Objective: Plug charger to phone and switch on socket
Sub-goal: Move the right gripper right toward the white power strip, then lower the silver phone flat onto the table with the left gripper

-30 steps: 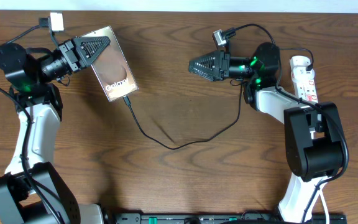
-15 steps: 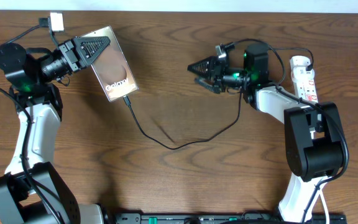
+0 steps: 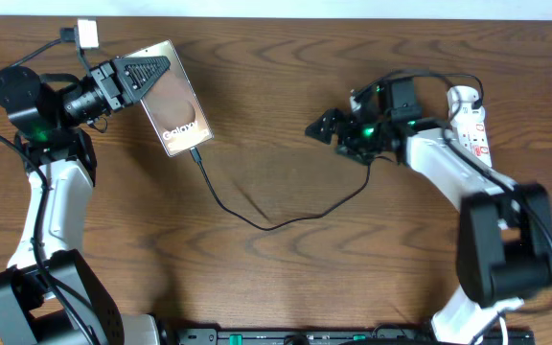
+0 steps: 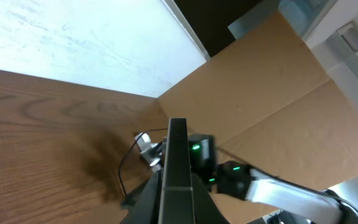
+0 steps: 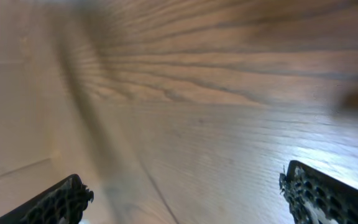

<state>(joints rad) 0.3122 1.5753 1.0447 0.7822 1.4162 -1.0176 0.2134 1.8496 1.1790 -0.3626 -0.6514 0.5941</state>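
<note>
Brown wooden table (image 3: 286,278), tan cardboard panel (image 4: 278,93)

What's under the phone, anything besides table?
The phone is clamped by the left gripper, charger plugged into its lower end. Around it only wooden table shows. The patch directly beneath is covered, but the phone is held up off the wood.
</note>
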